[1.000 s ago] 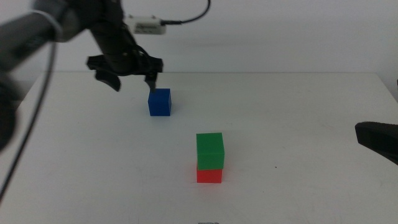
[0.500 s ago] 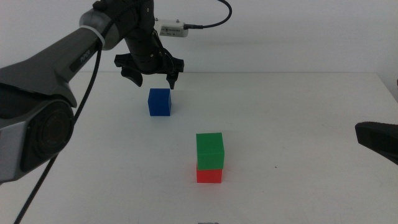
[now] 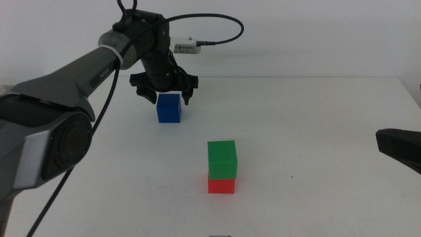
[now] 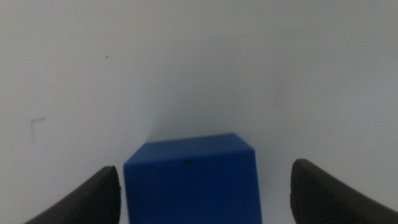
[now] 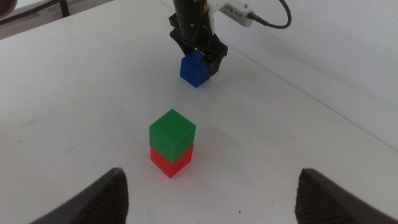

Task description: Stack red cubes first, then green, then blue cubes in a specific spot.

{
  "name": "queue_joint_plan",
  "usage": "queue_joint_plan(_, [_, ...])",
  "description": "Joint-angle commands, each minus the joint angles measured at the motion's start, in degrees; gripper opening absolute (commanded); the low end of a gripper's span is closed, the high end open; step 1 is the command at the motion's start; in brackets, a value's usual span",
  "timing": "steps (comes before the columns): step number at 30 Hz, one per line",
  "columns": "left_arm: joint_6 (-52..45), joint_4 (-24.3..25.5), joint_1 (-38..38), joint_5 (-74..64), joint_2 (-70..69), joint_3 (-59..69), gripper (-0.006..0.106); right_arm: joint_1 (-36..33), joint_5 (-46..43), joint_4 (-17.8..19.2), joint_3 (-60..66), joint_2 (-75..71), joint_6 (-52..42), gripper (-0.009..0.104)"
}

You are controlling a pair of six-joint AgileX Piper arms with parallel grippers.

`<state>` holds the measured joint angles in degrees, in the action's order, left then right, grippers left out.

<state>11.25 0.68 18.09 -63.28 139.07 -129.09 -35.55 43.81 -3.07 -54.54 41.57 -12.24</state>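
Note:
The green cube (image 3: pixel 222 159) sits on top of the red cube (image 3: pixel 222 185) on the white table, near the middle front; both also show in the right wrist view, green (image 5: pixel 172 134) over red (image 5: pixel 171 161). The blue cube (image 3: pixel 169 108) stands alone further back and to the left. My left gripper (image 3: pixel 165 96) is open just above and behind the blue cube, one jaw to each side. In the left wrist view the blue cube (image 4: pixel 191 179) lies between the open jaws. My right gripper (image 3: pixel 398 146) waits open at the right edge.
A white box (image 3: pixel 184 48) with a black cable (image 3: pixel 223 36) rides on the left arm above the table's far edge. The white tabletop (image 3: pixel 316 131) stretches to the right of the cubes.
My left gripper has moved right and down, from back left of the blue cube to straddling its top. The cubes and the right arm have not moved.

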Motion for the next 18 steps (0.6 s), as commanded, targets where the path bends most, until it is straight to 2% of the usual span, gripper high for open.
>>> queue_joint_plan(1, [1.2,-0.7,0.1,3.4,-3.3,-1.8,0.094,0.4,-4.2,0.3,-1.4,0.0,-0.5,0.084])
queue_joint_plan(6, [1.3,-0.7,0.1,4.3,-1.9,-1.8,0.085,0.4,-4.2,0.3,-1.4,0.0,-0.5,0.084])
queue_joint_plan(7, [2.8,-0.7,0.1,4.3,-1.8,-1.8,0.065,0.4,-4.2,0.3,-1.4,0.0,-0.5,0.084])
queue_joint_plan(13, [3.6,0.2,0.0,3.7,-1.8,-1.8,0.025,0.4,-4.2,0.3,-1.4,0.0,-0.5,0.084])
queue_joint_plan(14, [3.4,0.1,0.0,1.6,-2.2,-2.0,0.012,0.4,-4.2,0.3,-1.4,0.0,-0.5,0.084])
queue_joint_plan(16, [3.4,0.1,0.0,-1.7,-3.0,-2.6,0.001,0.4,-4.2,0.3,-1.4,0.0,-0.5,0.084])
queue_joint_plan(18, [4.0,1.0,0.0,-5.6,-4.5,-2.6,-0.002,0.4,-4.2,0.3,-1.4,0.0,-0.5,0.084])
